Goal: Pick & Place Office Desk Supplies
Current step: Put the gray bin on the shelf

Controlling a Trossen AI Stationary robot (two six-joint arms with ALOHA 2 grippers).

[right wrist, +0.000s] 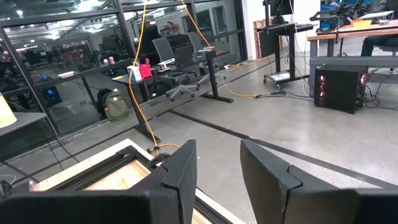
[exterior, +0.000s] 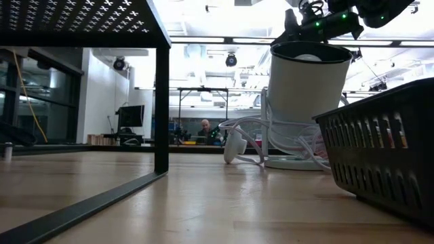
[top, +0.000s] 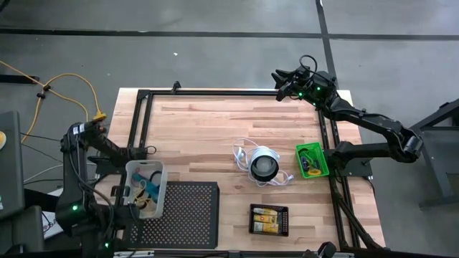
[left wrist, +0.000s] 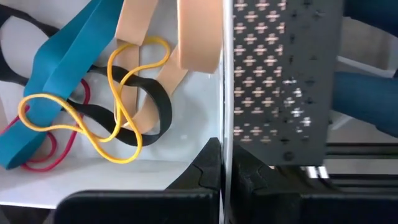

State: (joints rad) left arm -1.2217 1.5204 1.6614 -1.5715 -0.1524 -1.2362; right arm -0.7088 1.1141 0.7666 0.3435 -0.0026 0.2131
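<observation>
A clear tray [top: 147, 188] is over the table's near left and holds loose loops. In the left wrist view these are a teal band [left wrist: 59, 74], yellow loops [left wrist: 118, 93], a black loop [left wrist: 155, 112], a red loop [left wrist: 43, 155] and tan bands [left wrist: 196, 37]. My left gripper [left wrist: 227, 163] is shut on the tray's wall. A black tray [top: 269, 219] holds yellow-and-white packs [top: 267, 216]. A green tray [top: 312, 160] with small items lies at the right. My right gripper [top: 281, 77] hangs open, raised over the far right corner and touching nothing [right wrist: 217, 155]. My left gripper pinches the clear tray's side wall [left wrist: 227, 134], the one beside the black perforated stand. One finger [left wrist: 208, 168] is inside the tray and one [left wrist: 249, 174] is outside, coming from above. The tray is lifted.
A black perforated stand [top: 183, 213] stands right beside the clear tray, raised on a leg [exterior: 161, 108]. A round white-and-black object [top: 264, 165] with a white cord [top: 240, 152] sits mid-table. A black frame [top: 215, 93] runs along the table's edges.
</observation>
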